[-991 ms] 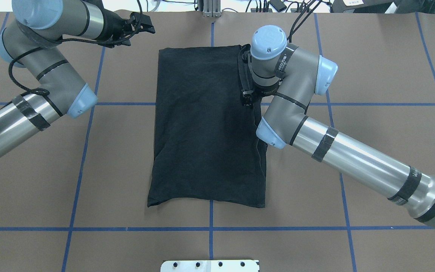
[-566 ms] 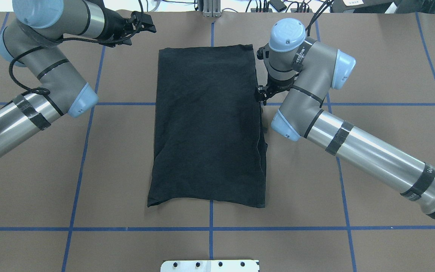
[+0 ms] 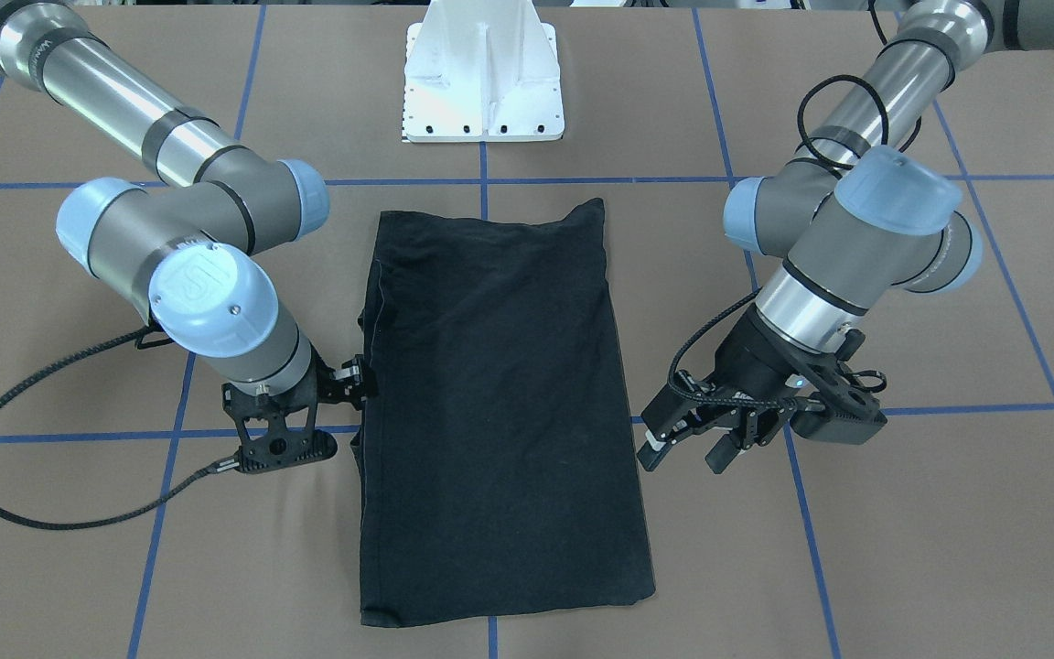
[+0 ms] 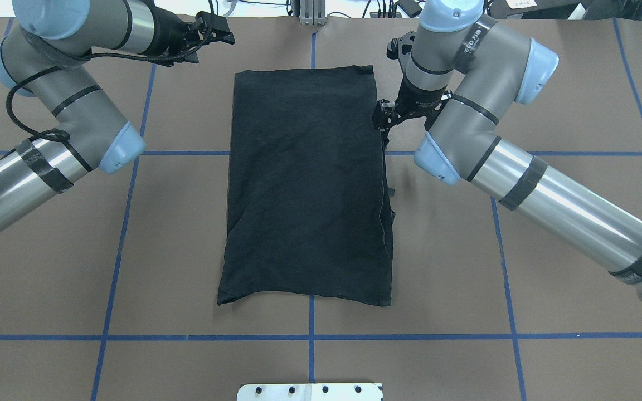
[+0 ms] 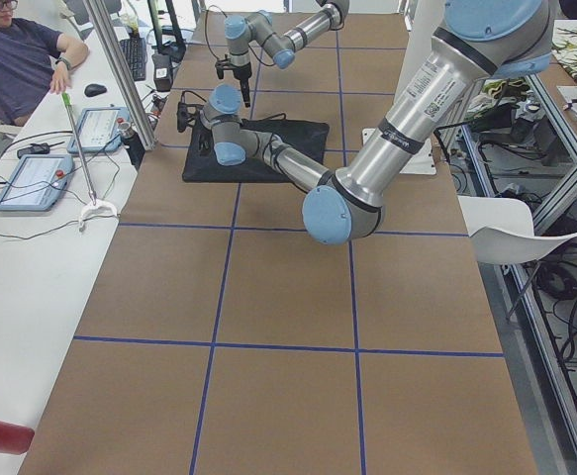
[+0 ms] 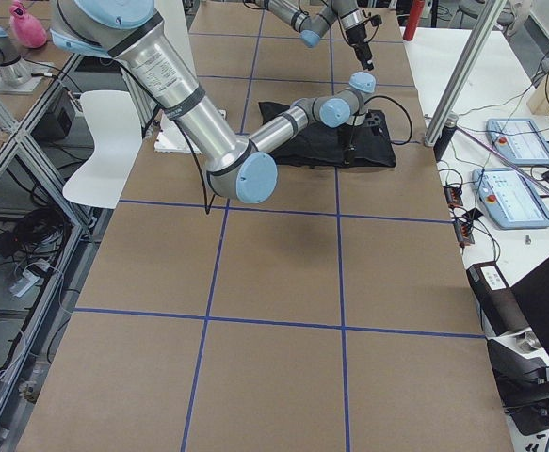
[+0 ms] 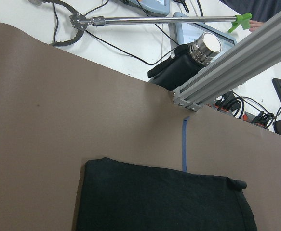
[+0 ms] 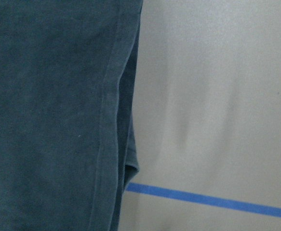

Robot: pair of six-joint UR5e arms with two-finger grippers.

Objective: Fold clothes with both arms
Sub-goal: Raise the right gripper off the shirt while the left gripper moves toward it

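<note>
Brown covering lies over the tabletop (image 4: pixel 187 223), ruled into large squares by blue tape lines (image 4: pixel 410 336), and a white pedestal base (image 4: pixel 310 391) sits at its near edge in the overhead view.

Starting at the left of that view, we see the left arm (image 4: pixel 20 178) come in low, bend at its blue-capped elbow and reach toward the far edge. The left end effector (image 3: pixel 682 456) hangs above bare tabletop, well apart from the cloth, and in the front-facing view its two fingers (image 3: pixel 649 455) stand clearly apart with nothing between them.

In the middle lies the black T-shirt (image 4: pixel 304 189), folded into a long rectangle and flat on the tabletop. Its long sides run from the robot's side to the far side. No print shows on the upper face. Along its right edge we can see doubled layers of fabric, with a small flap poking out near a tape line.

On the right, the right arm (image 4: pixel 549 195) angles in from the lower corner and turns down at the wrist. The right end effector (image 4: pixel 382 118) sits just beside the shirt's right edge, near the far corner. It is small and dark against the dark cloth, but its fingers are wide apart; we cannot tell whether they touch the fabric.
</note>
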